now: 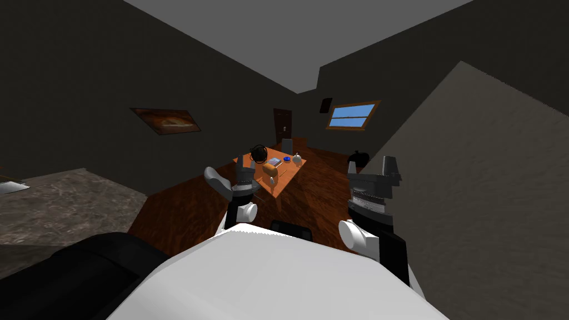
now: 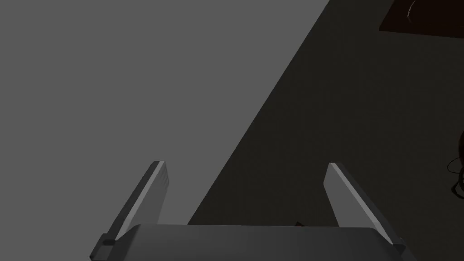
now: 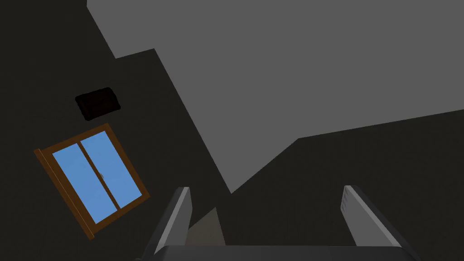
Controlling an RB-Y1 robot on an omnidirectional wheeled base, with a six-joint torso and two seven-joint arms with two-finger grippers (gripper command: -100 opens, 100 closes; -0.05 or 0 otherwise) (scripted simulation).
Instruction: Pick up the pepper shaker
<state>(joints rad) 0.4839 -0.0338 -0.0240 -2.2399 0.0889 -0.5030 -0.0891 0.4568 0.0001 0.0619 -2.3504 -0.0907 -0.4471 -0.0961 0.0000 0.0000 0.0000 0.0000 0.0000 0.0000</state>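
Dark walls [image 1: 83, 72] met a grey ceiling [image 1: 300, 33] over a reddish wood floor [image 1: 183, 211]. An orange tabletop [image 1: 284, 180] stood just beyond the left pincer [image 1: 246, 162]. A blue, brown-framed window [image 1: 352, 115] hung far past the right pincer [image 1: 390, 161], beside perhaps a door [image 1: 282, 123].

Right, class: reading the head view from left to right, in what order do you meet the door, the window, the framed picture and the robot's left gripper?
framed picture → left gripper → door → window

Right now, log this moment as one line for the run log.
left gripper: open, empty | right gripper: open, empty | table: far ahead, out of reach | task: pickup not yet begun
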